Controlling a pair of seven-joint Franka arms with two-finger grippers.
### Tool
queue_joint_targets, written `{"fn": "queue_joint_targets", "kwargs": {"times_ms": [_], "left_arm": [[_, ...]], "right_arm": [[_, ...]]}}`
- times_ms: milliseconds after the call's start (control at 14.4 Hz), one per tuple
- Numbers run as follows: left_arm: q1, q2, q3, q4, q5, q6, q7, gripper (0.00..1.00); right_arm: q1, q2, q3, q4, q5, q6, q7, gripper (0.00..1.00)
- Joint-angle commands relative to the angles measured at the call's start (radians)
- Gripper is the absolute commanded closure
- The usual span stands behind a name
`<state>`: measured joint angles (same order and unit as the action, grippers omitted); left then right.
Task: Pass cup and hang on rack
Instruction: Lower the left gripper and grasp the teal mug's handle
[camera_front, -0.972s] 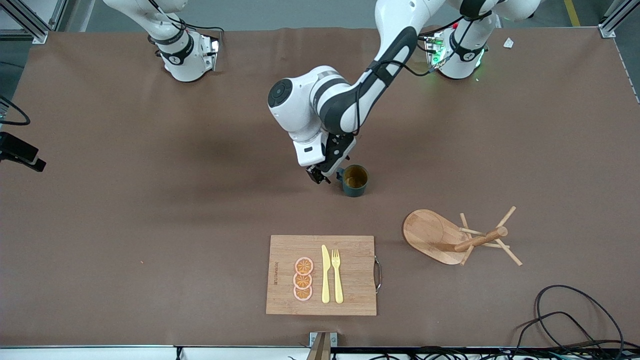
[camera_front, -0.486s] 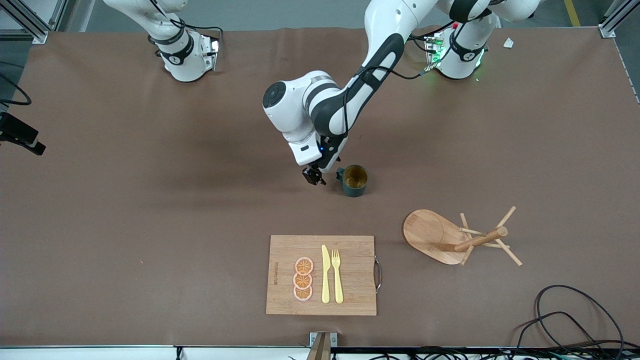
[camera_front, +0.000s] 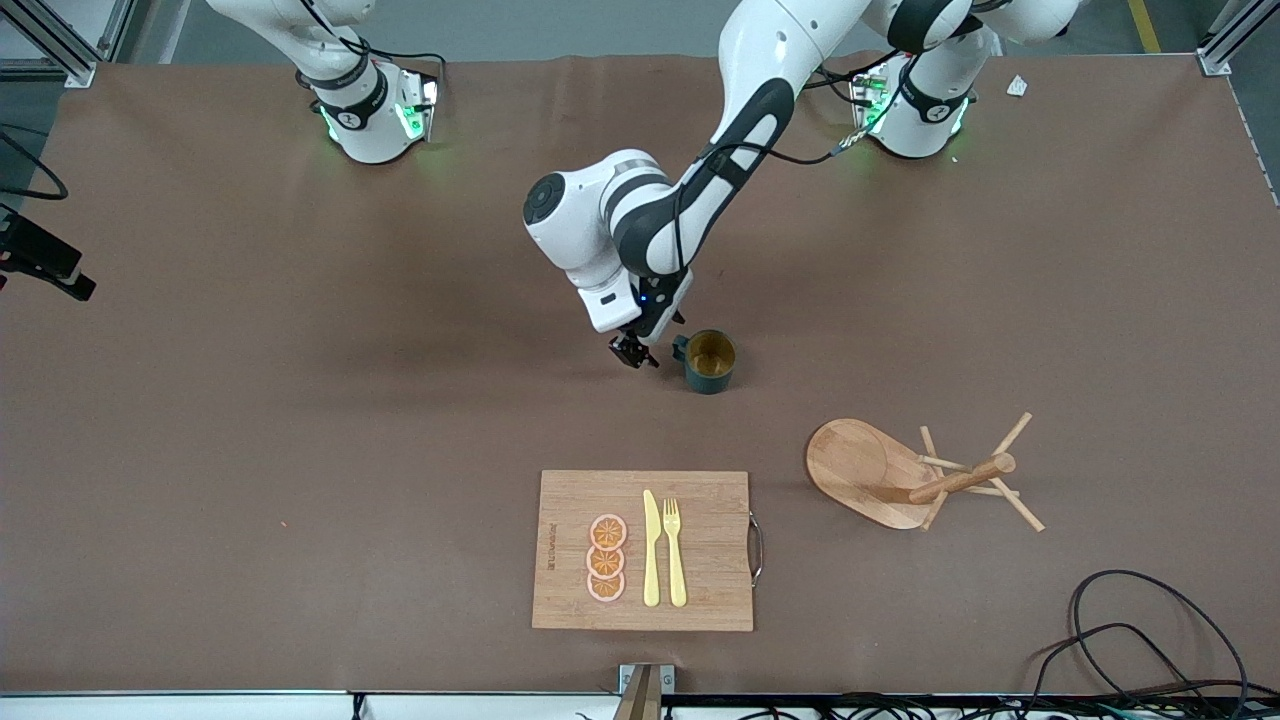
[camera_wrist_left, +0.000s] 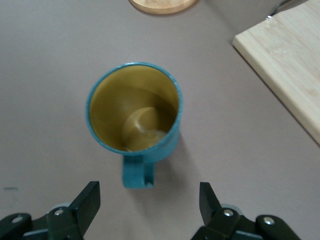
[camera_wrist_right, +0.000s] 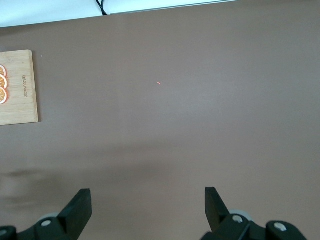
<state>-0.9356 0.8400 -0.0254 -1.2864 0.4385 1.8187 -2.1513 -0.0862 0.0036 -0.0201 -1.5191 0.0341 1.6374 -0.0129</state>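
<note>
Still the grab step: left gripper (camera_wrist_left: 149, 202), wide open and empty, sits beside the cup (camera_front: 711, 361) at its 9 o'clock, needs to close on the handle (camera_wrist_left: 137, 173); right gripper (camera_wrist_right: 148, 206) waits open.

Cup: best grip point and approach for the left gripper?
Take the cup by its handle. The cup stands upright on the table, and the handle points straight at the left gripper, centred between its open jaws. Probably come in level from the handle side and close across it.
</note>
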Motion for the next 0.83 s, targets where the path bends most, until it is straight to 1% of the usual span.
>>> {"fn": "queue_joint_targets", "kwargs": {"times_ms": [0, 208, 486, 625, 763], "left_arm": [[-0.02, 0.013, 0.012, 0.015, 0.023, -0.058, -0.001, 0.14], [-0.031, 0.028, 0.01, 0.015, 0.057, -0.059, -0.001, 0.17], [-0.037, 0.034, 0.01, 0.015, 0.059, -0.073, -0.002, 0.3], [-0.043, 0.033, 0.01, 0.015, 0.059, -0.081, -0.001, 0.39], [-0.043, 0.033, 0.01, 0.015, 0.059, -0.087, -0.001, 0.53]], "right_arm": [[-0.023, -0.031, 0.015, -0.021, -0.01, 0.01, -0.007, 0.0], [-0.018, -0.027, 0.017, -0.009, -0.01, 0.012, -0.004, 0.0], [-0.021, -0.027, 0.015, -0.006, -0.01, 0.01, -0.004, 0.0], [-0.021, -0.027, 0.015, -0.006, -0.01, 0.01, -0.004, 0.0], [-0.021, -0.027, 0.015, -0.006, -0.01, 0.01, -0.004, 0.0]]}}
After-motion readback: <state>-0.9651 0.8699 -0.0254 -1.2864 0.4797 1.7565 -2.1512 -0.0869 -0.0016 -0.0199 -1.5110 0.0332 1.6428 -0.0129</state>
